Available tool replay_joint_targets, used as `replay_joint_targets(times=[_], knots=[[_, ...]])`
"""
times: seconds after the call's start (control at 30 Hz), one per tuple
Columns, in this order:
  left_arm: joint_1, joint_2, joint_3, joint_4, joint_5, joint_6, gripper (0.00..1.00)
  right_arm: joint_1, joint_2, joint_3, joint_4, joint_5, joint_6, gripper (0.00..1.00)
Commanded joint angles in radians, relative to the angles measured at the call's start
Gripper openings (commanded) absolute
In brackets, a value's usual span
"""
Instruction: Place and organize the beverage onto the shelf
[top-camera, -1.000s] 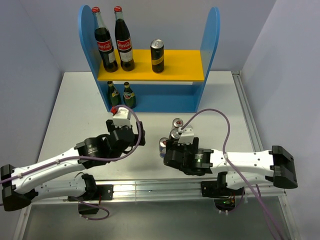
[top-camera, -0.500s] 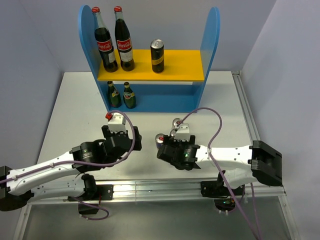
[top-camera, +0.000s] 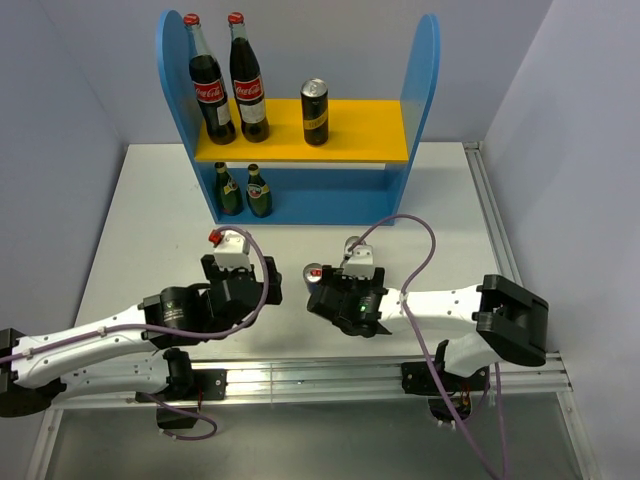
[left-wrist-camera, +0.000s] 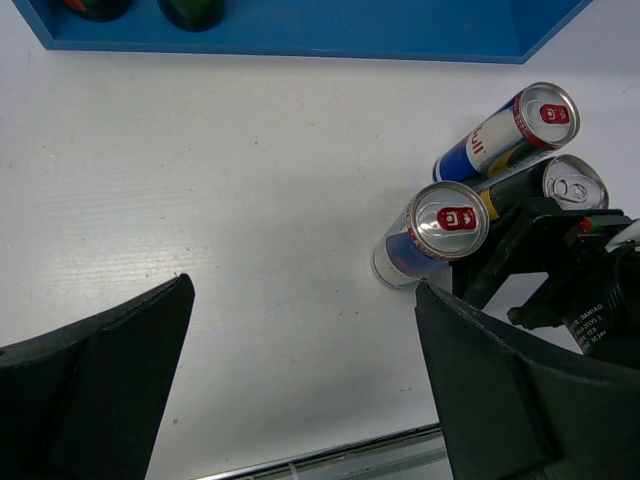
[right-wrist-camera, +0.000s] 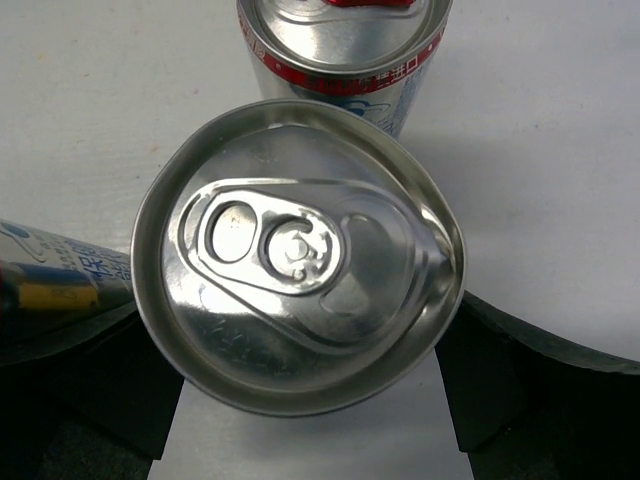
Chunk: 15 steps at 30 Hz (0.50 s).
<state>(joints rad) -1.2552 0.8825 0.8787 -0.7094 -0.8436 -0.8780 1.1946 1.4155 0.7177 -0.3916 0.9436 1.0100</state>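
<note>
The shelf's upper board holds two cola bottles left, one can right of them; two small bottles stand beneath. Before it — three cans cluster, apparently touching.

green bottles cropped, dark can half hidden

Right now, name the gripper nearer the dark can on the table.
Right. The right gripper straddles the dark can; the left gripper hovers apart, on its left.

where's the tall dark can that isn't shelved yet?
Right wrist view: the tall dark can stands upright on the table between the fingers of the open right tool, two slim cans beside it, in front of the shelf.
</note>
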Motion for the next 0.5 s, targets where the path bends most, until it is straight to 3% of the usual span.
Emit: replay_joint_targets(times=[0.0, 0.3, 0.4, 0.47], knots=[[-0.021, -0.016, -0.007, -0.021, -0.046, -0.036, 0.99, -0.010, 0.023, 0.022, 0.040, 0.092, 0.042, 0.99], [-0.069, 0.007, -0.006, -0.073, -0.089, -0.087, 0.99, -0.010, 0.062, 0.022, -0.007, 0.178, 0.156, 0.92], [-0.078, 0.003, -0.007, -0.076, -0.097, -0.093, 0.99, -0.012, 0.075, 0.026, -0.036, 0.190, 0.194, 0.82], [-0.081, 0.000, -0.010, -0.075, -0.097, -0.095, 0.99, -0.010, 0.082, 0.029, -0.058, 0.195, 0.217, 0.70]])
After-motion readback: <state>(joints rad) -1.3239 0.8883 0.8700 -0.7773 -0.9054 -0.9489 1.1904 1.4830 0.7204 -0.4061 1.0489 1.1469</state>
